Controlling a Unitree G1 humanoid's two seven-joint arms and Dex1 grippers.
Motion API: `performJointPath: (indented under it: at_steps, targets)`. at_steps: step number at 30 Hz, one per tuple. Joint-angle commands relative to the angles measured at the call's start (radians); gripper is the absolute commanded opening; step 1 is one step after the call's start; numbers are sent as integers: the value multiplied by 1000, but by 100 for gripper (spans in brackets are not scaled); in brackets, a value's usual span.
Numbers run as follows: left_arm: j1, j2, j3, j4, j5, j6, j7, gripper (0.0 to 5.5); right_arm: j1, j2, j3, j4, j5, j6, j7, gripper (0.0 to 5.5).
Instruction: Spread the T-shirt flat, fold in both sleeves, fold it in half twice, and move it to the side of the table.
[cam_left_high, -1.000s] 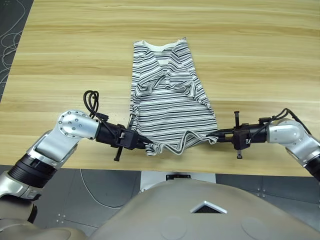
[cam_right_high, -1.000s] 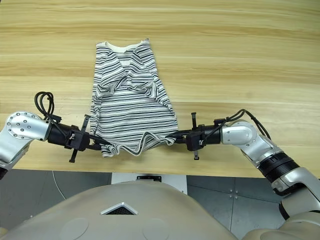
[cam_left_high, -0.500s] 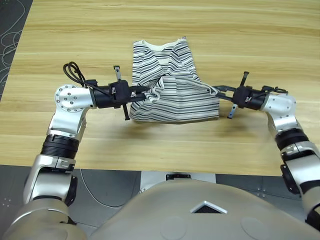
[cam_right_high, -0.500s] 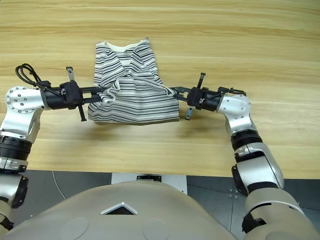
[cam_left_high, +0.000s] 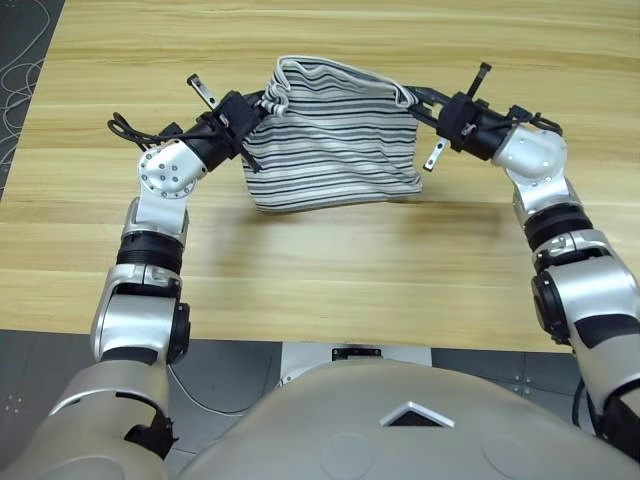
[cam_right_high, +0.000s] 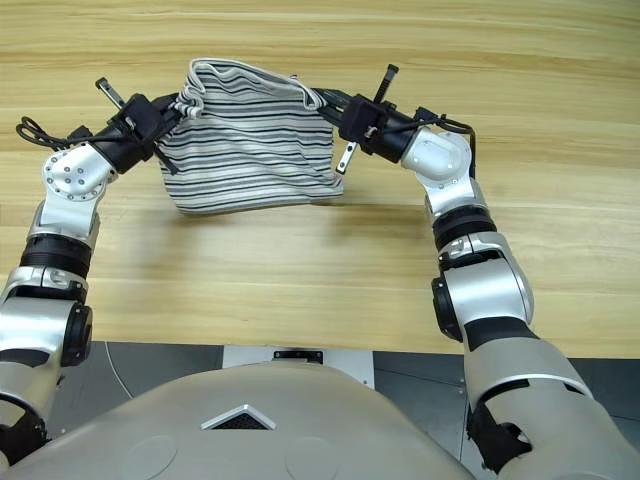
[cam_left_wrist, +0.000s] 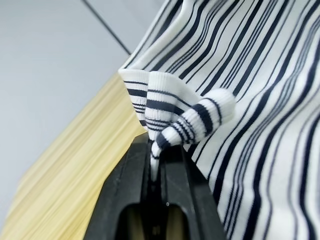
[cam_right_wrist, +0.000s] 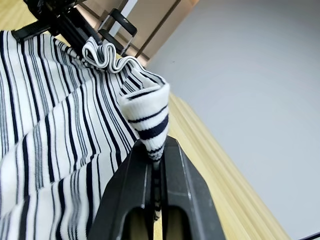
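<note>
2 corners of the striped T-shirt (cam_left_high: 330, 140) are pinched, 1 in the closed jaws of the left gripper (cam_left_high: 262, 102), 1 in those of the right gripper (cam_left_high: 413, 96). The shirt is held stretched between them, doubled over and lying on the wooden table (cam_left_high: 300, 260).

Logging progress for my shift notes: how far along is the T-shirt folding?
Done: no sleeves stick out of the striped T-shirt, so they look folded. In hand: first half-fold, left gripper and right gripper each pinching a corner at its far edge. Left: second fold, move to the table side.
</note>
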Motion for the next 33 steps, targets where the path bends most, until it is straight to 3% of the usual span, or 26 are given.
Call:
performJointPath:
  at_steps: [1,8,11,16,28,33]
  targets:
    - [-66,-32,-14,110,59,-11,74,10,-78,50,27,35,-118,109,-146,13]
    - [-105,-91,-31,218,95,-37,117,10,-186,139,144,130,-350,281,-411,13]
    - [-104,-111,-30,246,92,-26,135,10,-225,153,247,182,-513,374,-647,61]
    - [-116,-128,-32,267,101,-3,190,90,-236,178,317,253,-612,494,-786,140]
    - [-182,-87,11,334,163,167,570,271,-250,154,306,275,-627,638,-928,347]
    - [-200,-77,46,295,148,99,707,282,-243,146,270,239,-595,551,-1011,416]
